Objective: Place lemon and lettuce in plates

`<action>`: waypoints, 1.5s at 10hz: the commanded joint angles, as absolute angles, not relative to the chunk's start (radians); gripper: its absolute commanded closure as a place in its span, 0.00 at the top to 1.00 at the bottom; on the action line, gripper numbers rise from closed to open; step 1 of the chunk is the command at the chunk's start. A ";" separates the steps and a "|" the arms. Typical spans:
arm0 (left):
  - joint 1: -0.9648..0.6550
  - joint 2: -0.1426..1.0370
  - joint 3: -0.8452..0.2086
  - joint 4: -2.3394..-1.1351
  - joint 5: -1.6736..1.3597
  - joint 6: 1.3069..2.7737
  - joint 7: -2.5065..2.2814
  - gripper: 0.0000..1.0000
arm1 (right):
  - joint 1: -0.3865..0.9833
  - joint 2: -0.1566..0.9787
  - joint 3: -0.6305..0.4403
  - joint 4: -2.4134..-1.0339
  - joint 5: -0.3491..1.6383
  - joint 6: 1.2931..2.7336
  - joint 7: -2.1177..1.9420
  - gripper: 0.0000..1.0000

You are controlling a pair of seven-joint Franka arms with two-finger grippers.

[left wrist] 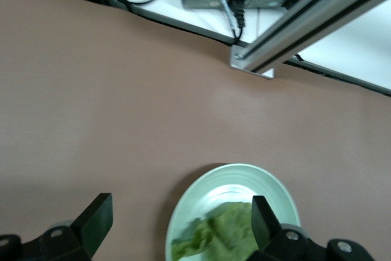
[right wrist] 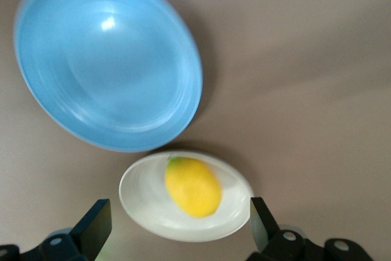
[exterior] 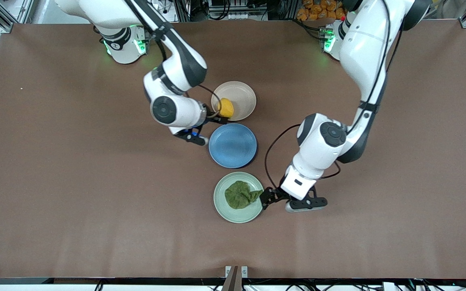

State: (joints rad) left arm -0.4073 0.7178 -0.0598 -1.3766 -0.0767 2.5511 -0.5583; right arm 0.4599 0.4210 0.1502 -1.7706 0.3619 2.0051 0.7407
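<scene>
The lemon lies in the beige-pink plate, at the rim toward the right arm's end. My right gripper is open and empty, raised over that rim. In the right wrist view the lemon and its plate sit between my open fingers. The lettuce lies in the mint green plate. My left gripper is open and empty above that plate's rim, by the leaf's pointed tip. The left wrist view shows the lettuce in its plate by my open gripper.
A bare blue plate lies between the two other plates, also in the right wrist view. The brown table spreads wide round them. An aluminium frame runs past the table's edge nearest the front camera.
</scene>
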 commanded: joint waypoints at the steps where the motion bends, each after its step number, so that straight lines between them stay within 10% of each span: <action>1: -0.341 0.560 -0.049 -1.414 0.012 2.290 -0.543 1.00 | 0.335 0.362 0.160 -1.744 0.237 1.904 0.614 1.00; 9: -0.179 0.238 -0.049 -1.408 0.038 1.641 -0.312 1.00 | 0.060 0.151 0.150 -1.542 -0.040 1.660 0.241 1.00; 15: -0.143 0.103 -0.049 -1.419 0.038 1.486 -0.207 1.00 | -0.037 0.063 0.147 -1.543 -0.026 1.657 0.153 1.00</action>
